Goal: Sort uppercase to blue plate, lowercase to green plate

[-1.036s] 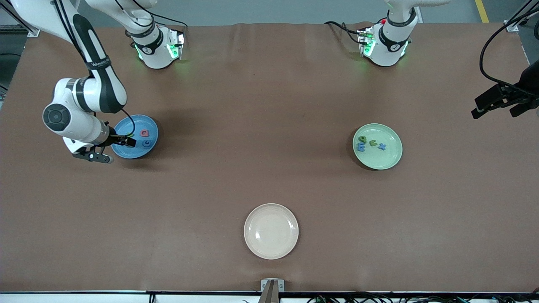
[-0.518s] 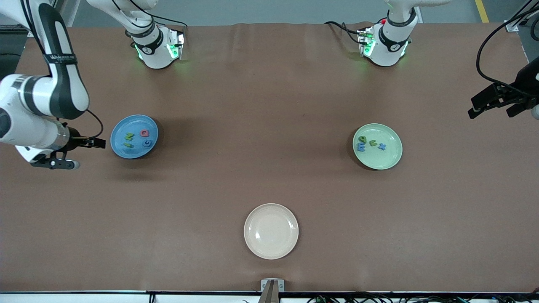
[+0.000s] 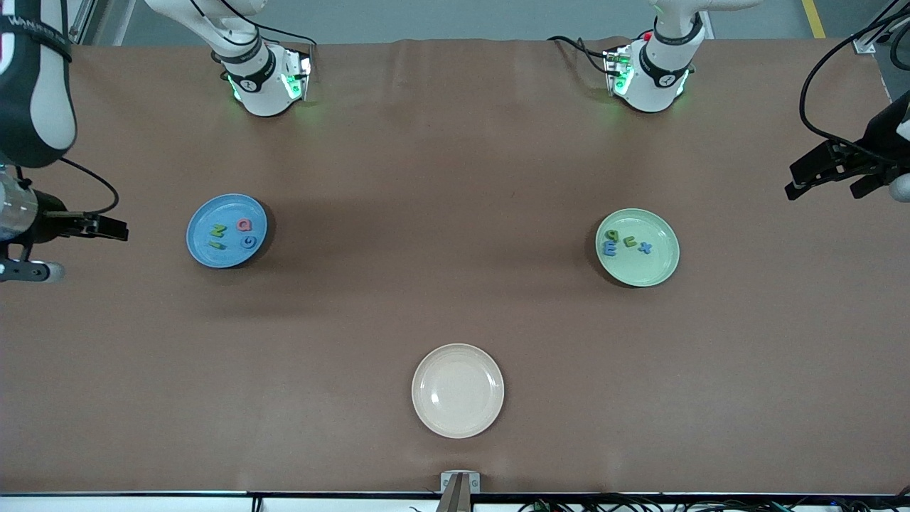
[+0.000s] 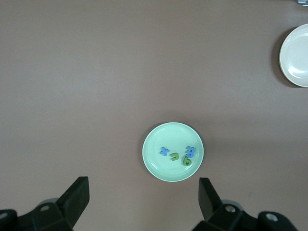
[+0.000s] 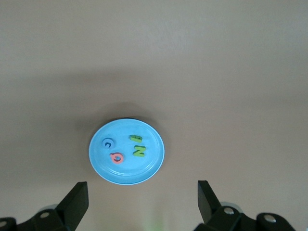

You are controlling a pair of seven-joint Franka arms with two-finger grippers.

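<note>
Jaws apart, our right gripper [image 3: 117, 231] and left gripper [image 3: 800, 181] hang empty over the worktop [image 3: 441, 213] ends. Four uppercase [image 3: 231, 236] letters lie in the blue plate [image 3: 206, 213], four lowercase [image 3: 625, 243] in the green plate [image 3: 657, 267].

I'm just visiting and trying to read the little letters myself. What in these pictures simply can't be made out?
- Front view: the fourth letter on the blue plate is too small to read; the right wrist view shows it from above.
- Front view: the right gripper sits at the picture's edge, its arm cut off.
- Front view: the left gripper is likewise cut off.
- Both wrist views: only the fingers show, trimmed by the edge.
</note>
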